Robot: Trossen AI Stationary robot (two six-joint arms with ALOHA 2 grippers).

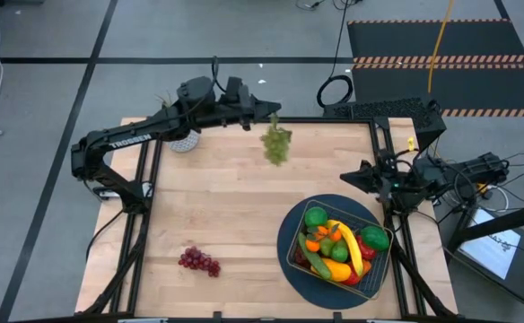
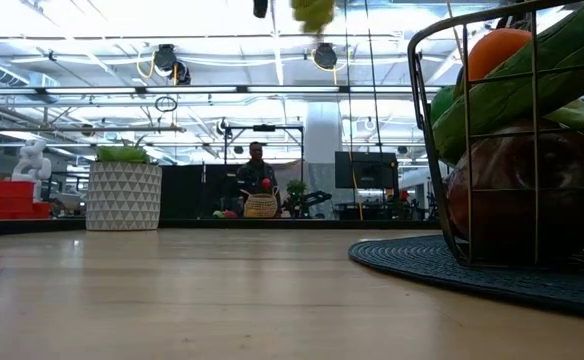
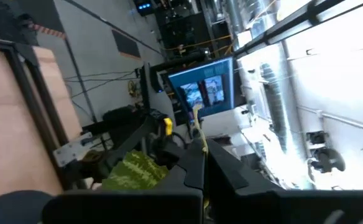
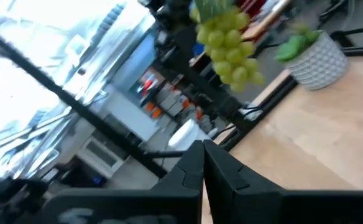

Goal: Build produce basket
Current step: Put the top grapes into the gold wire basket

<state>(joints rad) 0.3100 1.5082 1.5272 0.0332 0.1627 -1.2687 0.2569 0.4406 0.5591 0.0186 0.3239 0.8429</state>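
The high view looks straight down on the whole table (image 1: 235, 215) from well above. The low view sits at tabletop height, facing level across the wood into the room, with the basket (image 2: 512, 140) close at the right of the frame. Both wrist views are tilted, looking outward past dark fingers. The green grapes (image 4: 228, 46) show in the high and right wrist views.

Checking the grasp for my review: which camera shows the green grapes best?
The right wrist view: green grapes hang whole and near. High view shows them small, below the left gripper; low view only their bottom edge; left wrist partly.
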